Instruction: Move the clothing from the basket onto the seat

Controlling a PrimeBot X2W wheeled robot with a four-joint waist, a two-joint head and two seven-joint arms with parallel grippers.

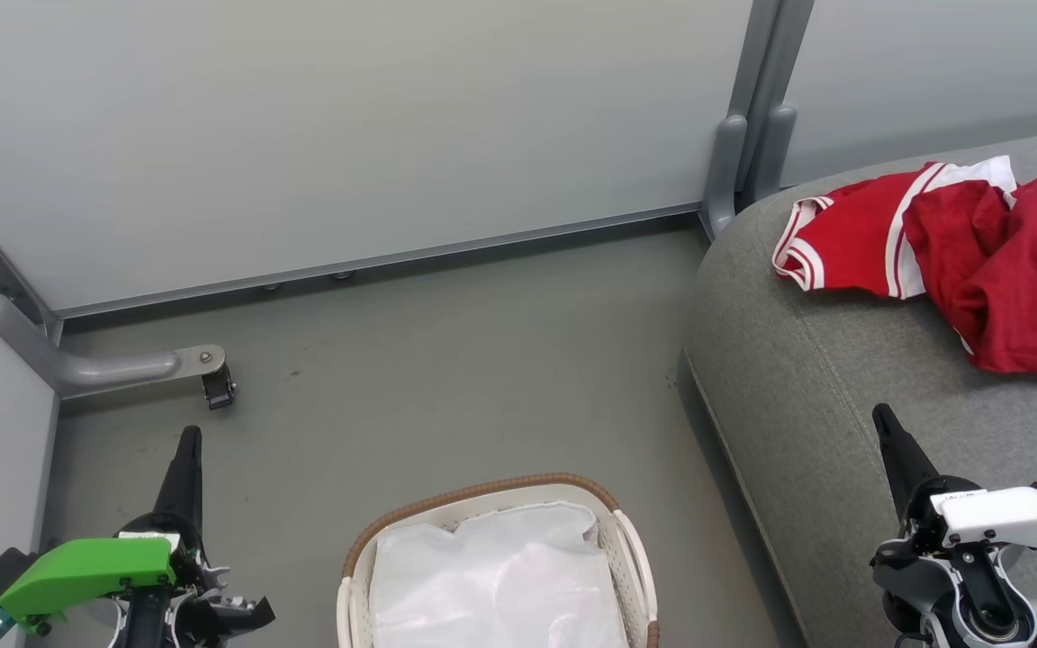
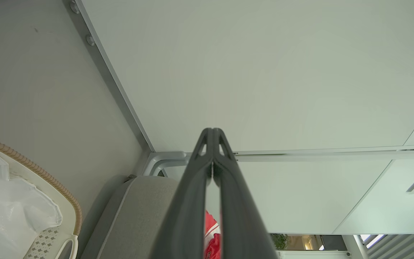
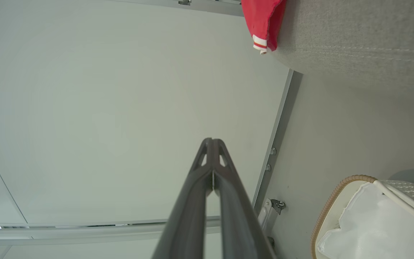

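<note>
**Clothing on seat; basket down to liner**

- Seat: grey, on the right.
- Clothing: red heap on the seat, long axis left to right, lying ahead of the right gripper. The right arm is nearer.
- Basket: on the floor between the arms, liner visible inside.
- Right gripper: fingers pressed together, empty.
- Left gripper: likewise closed, empty.

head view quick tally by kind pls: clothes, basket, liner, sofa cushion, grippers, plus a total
red garments: 2, as far as the folds show
white laundry basket: 1
white liner: 1
grey sofa cushion: 1
grippers: 2, left gripper and right gripper
total: 7
</note>
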